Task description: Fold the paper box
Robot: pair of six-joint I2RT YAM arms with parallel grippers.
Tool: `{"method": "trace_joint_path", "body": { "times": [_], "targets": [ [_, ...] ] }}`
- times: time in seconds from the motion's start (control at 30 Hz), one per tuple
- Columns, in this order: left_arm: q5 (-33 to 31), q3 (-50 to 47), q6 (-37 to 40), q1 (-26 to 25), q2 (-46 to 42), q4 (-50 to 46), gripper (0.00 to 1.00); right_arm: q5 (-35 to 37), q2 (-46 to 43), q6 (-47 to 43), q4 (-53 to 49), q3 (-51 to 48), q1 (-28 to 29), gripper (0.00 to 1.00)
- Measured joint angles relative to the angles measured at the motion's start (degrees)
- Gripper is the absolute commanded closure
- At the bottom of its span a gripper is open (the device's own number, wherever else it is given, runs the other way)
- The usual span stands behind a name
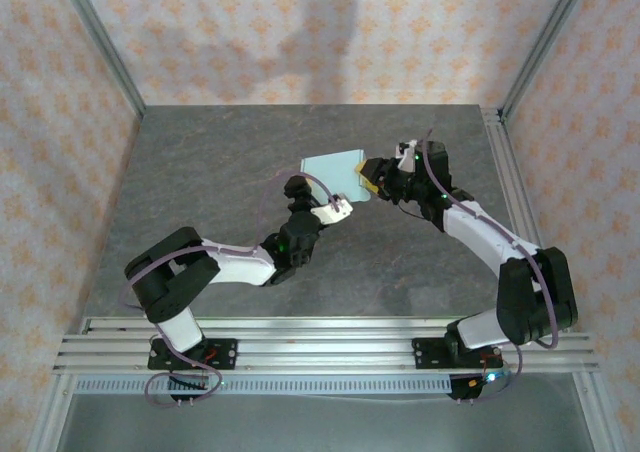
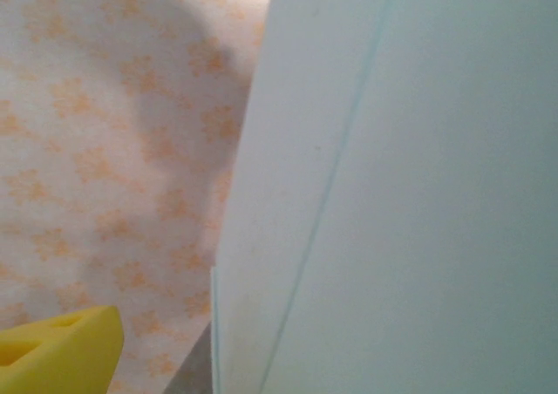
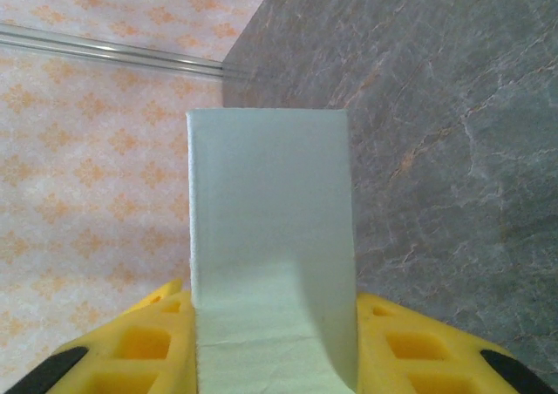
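Observation:
The paper box (image 1: 335, 170) is a pale mint-blue flat card box held up off the grey table (image 1: 230, 152). My right gripper (image 1: 369, 180) is shut on its right end. In the right wrist view both yellow fingers (image 3: 131, 342) press the two faces of the box (image 3: 270, 202), whose narrow side faces the camera. My left gripper (image 1: 298, 185) sits at the box's lower left corner and is open. In the left wrist view one yellow finger (image 2: 57, 355) stands apart from the box's (image 2: 392, 193) edge, and the other finger is hidden behind the card.
Patterned walls (image 1: 300, 32) enclose the table at the back and sides. A metal rail (image 1: 505, 182) runs along the right edge. The arm bases (image 1: 320, 347) stand on rails at the near edge.

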Motion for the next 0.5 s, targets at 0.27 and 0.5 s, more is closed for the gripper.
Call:
{"method": "trace_joint_path", "body": {
  "times": [0.27,0.5],
  "targets": [
    [-1.2,0.1,3.3,-0.6,2.0,2.4,0.17,-0.5,-1.7,2.8,1.9,-2.4,-0.4,0.64],
    [-1.3,0.5,4.6,-0.7,2.3,2.5,0.19,-1.0,-3.7,4.6,3.4,-6.0,-0.6,0.64]
  ]
}}
